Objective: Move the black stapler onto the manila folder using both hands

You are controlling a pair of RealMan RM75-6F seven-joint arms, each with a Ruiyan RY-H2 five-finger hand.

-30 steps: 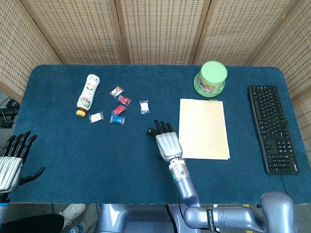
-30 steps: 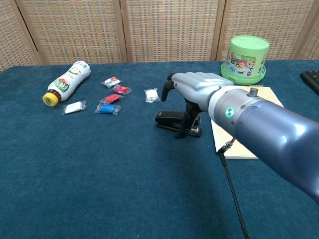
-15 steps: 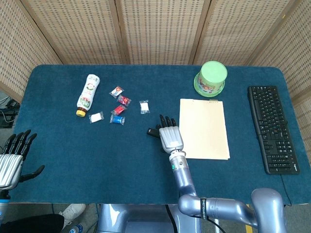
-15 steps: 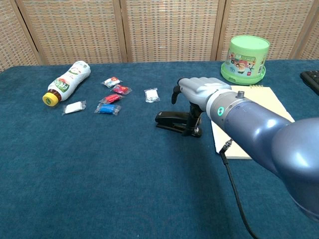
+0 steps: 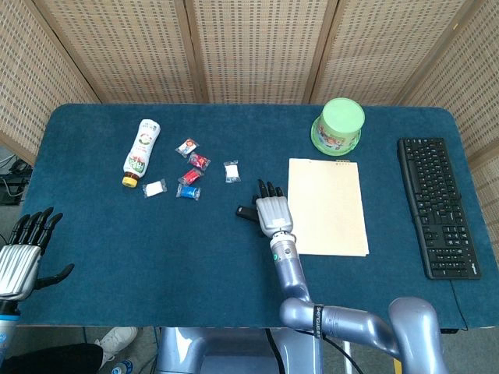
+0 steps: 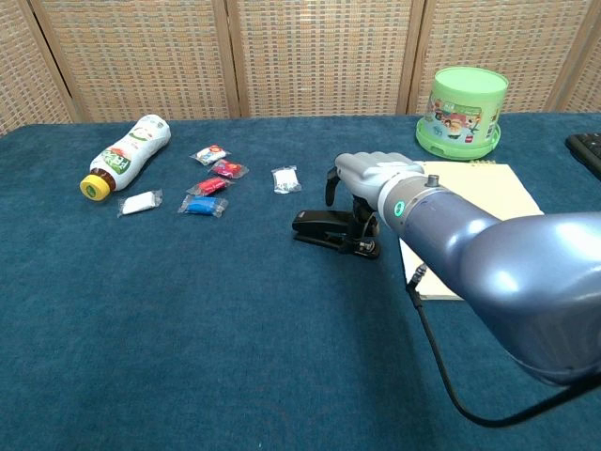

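Head view shows the black stapler (image 5: 248,211) lying on the blue bench (image 5: 195,257) near its middle, just beside the left edge of the manila folder (image 5: 326,206) but not yet on it. The right hand (image 5: 272,212) sits over the stapler's folder-side end; in the chest view its fingers (image 6: 357,218) reach down around the rear of the stapler, yet whether they truly clamp it or only rest against it I cannot tell. The left hand (image 5: 19,261) hovers off the bench's near left corner, fingers spread and holding nothing, well apart from the stapler. Since the task calls for both hands, the main risk is that the right one acts alone: gripped at one end only, the stapler could pivot or slip free, and a sideways push might drive it into the folder's edge and shove or buckle the paper rather than ride on top. The left arm's long reach across also passes near the wrapped candies (image 5: 189,178) and the lying bottle (image 5: 139,149), which it could scatter; the green tub (image 5: 338,125) and keyboard (image 5: 437,206) look safely out of the way.
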